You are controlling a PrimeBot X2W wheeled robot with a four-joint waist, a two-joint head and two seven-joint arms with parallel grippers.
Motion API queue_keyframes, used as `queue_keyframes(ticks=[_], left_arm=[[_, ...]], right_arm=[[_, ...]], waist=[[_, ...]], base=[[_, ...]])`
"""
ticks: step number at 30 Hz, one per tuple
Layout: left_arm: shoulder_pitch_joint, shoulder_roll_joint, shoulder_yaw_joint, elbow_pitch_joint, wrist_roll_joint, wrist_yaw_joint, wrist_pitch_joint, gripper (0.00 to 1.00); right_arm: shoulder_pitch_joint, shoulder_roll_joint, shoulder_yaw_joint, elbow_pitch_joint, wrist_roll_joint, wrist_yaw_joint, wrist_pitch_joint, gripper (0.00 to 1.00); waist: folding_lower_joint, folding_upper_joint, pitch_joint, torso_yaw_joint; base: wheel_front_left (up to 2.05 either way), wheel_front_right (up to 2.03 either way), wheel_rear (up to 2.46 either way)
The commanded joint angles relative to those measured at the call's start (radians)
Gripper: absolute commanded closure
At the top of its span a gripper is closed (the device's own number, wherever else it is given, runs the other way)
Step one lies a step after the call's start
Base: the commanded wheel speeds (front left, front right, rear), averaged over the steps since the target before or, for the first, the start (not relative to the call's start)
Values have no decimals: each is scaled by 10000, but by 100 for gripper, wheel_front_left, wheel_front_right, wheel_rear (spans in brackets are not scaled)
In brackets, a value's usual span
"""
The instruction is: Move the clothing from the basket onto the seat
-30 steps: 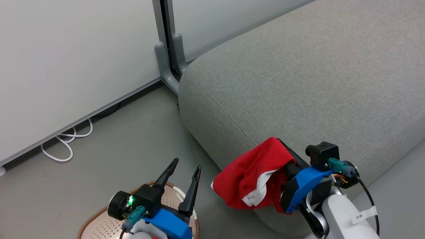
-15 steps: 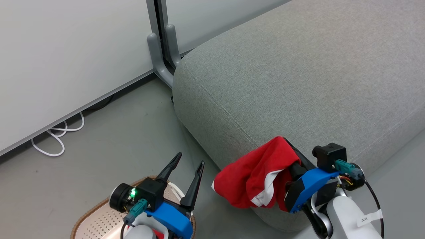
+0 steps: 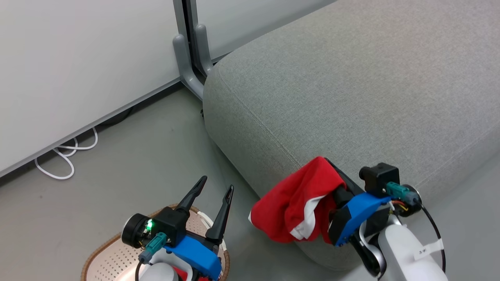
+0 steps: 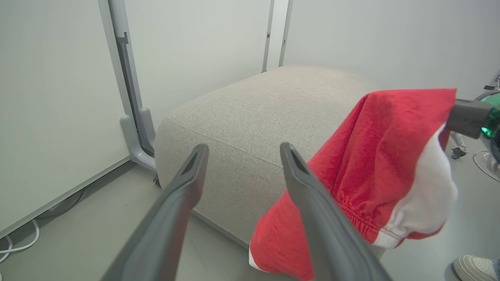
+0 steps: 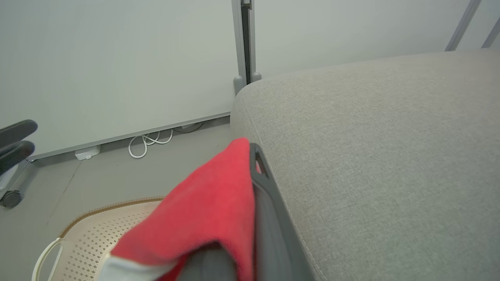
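The right gripper [image 3: 330, 166] pinches the red, white-trimmed clothing [image 3: 292, 203] between its fingers at the seat's [image 3: 351, 97] near edge, close to the rounded corner; the fabric drapes over the fingers and hangs down the seat's front, clear of the floor. The left gripper [image 3: 216, 185] hovers over the basket [image 3: 102, 249], fingers spread; the basket stands on the floor, near the seat's front.

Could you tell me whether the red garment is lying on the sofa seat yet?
Not yet: the red garment hangs bunched from the right pincer beside the sofa seat.
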Motion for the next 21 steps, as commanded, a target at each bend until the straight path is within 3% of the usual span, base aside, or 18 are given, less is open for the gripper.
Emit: queue_keyframes(ticks=[1,8,13,21], left_arm=[[51,48,55,-63,67,-22,-29,0],[-371,372,156,-365,330,-22,-29,0],[-881,651,-85,-547,467,-22,-29,0],[-2092,1276,-506,-910,614,-22,-27,0]], right_arm=[[-246,-19,33,8,-85,5,31,100],[-1975,-365,-139,46,-78,5,267,100],[-3620,-1250,-634,185,482,3,440,100],[-5841,-2753,-2234,388,1188,3,413,100]], waist=[[0,0,95,-7],[0,0,1027,148],[0,0,1979,524],[0,0,3897,1282]], base=[[0,0,0],[0,0,0],[0,0,0],[0,0,0]])
